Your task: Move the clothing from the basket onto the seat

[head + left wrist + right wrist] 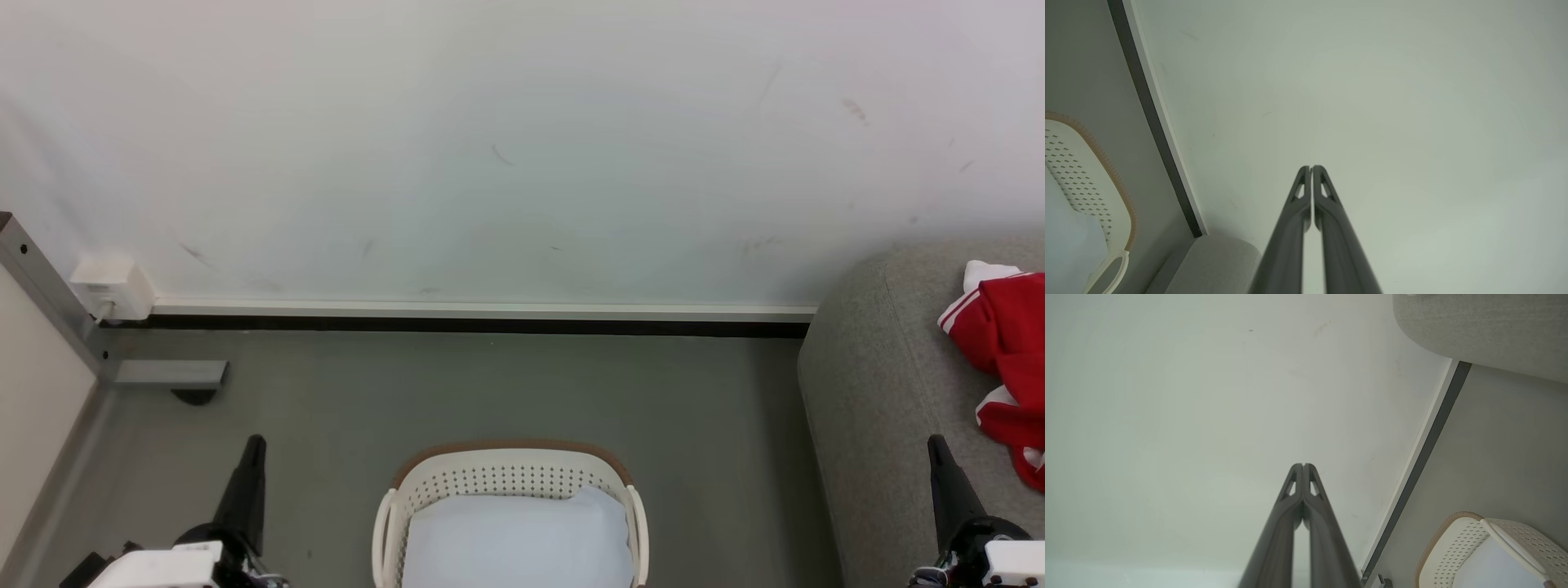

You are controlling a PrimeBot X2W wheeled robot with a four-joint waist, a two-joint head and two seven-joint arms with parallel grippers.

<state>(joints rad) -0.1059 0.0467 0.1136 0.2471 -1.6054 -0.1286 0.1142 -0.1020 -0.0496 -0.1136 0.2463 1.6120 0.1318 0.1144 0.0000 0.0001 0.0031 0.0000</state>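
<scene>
Head view is showing the red clothing (1008, 343) lying on the grey seat (882, 392) at the right. The basket (506, 478) is sitting on the floor (408, 392), holding a pale sheet (518, 539). The left gripper (255, 445) and right gripper (936, 445) are both squeezing tight together, holding nothing.

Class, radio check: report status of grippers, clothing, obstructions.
Left gripper shut, right gripper shut, both empty. Clothing on seat. Basket holds pale sheet. No obstruction seen.
</scene>
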